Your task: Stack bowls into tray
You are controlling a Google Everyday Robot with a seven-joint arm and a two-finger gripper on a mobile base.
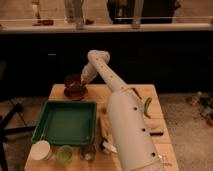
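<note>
The dark brown bowl point(73, 82) is at the table's back left, just over the shallow orange bowl point(76, 94), whose rim shows beneath it. My gripper point(83, 80) reaches down from the arm's elbow and is shut on the brown bowl's right rim. The large green tray point(44, 125) lies in front of both bowls, nearer the camera, with nothing in it. My white arm crosses the table from the lower right and hides much of its middle.
A white cup point(41, 149), a green cup point(64, 153) and a steel cup point(88, 151) stand in a row along the front of the wooden table point(130, 92). A green object point(147, 106) lies on the right. A dark counter runs behind.
</note>
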